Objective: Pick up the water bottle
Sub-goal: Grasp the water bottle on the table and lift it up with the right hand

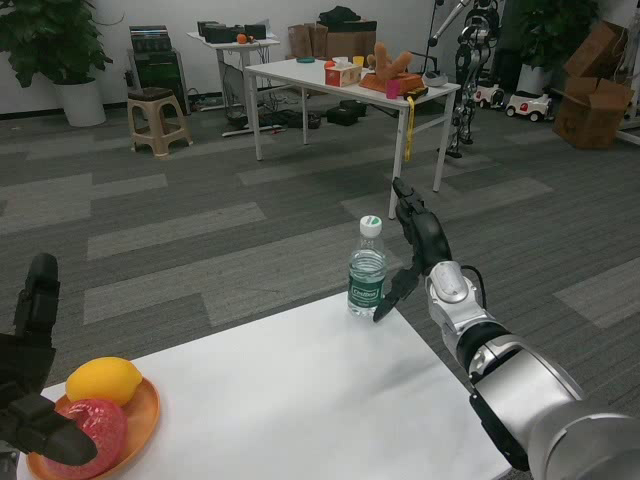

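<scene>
The left hand (30, 390) stood at the table's near left edge, fingers apart and holding nothing, its lower fingers lying over the rim of an orange plate (140, 415). On that plate sat 1 yellow lemon (102, 380) and 1 red fruit (95, 425), touching each other. The white table (290, 400) extended rightward to its far corner, where the water bottle (366, 270) stood upright, white cap on, green label facing the camera, liquid visible inside. The right hand (415, 250) was just beside the bottle on its right, fingers spread; 1 finger reached down to the table near the bottle's base, the others rose above cap height. It gripped nothing; whether any finger touched the bottle could not be determined. Behind, a second white table (300, 72) carried assorted items.
</scene>
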Robot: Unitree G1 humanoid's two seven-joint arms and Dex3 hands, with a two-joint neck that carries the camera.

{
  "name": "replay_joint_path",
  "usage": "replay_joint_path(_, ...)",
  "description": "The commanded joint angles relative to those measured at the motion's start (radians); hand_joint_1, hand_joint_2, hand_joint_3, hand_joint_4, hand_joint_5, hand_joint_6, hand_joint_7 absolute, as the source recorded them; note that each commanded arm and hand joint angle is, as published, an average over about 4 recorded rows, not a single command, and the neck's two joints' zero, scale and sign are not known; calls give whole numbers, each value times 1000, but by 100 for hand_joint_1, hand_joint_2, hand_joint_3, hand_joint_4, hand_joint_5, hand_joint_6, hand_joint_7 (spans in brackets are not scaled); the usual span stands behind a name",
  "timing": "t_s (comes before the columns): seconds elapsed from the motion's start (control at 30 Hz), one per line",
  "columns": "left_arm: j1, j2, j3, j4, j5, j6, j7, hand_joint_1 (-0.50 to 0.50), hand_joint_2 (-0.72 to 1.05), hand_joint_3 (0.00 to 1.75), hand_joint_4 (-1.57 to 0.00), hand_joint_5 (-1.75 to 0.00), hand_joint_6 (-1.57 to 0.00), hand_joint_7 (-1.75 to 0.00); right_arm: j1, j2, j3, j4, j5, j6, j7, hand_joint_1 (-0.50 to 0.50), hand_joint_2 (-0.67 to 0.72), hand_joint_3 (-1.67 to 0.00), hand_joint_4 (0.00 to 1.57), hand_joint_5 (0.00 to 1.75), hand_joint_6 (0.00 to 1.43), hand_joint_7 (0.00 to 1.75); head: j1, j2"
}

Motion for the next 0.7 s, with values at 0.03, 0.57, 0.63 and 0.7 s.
replay_joint_path(0.03, -14, 1, -1, 15, -3, 1, -2, -48, -72, 4, 0, 0, 0, 0, -50, -11, 30, 46, 4, 13, 4, -46, 72, 0, 0, 0, 0, 0, 0, 0)
replay_joint_path(0.57, -25, -5, -16, 34, -6, -1, -2, -47, -72, 4, 0, 0, 0, 0, -77, 12, 96, 98, 4, 23, 4, -46, 71, 0, 0, 0, 0, 5, -16, -7)
replay_joint_path(0.63, -26, -6, -17, 35, -6, -1, -2, -47, -72, 7, 0, 0, 0, 0, -77, 14, 111, 102, 4, 24, 4, -46, 68, 0, 1, 0, 0, 10, -16, -7)
replay_joint_path(0.7, -27, -6, -17, 36, -6, -1, -2, -48, -72, 7, 0, 0, 0, 0, -78, 17, 128, 109, 5, 26, 5, -46, 66, 0, 2, 0, 0, 16, -16, -8)
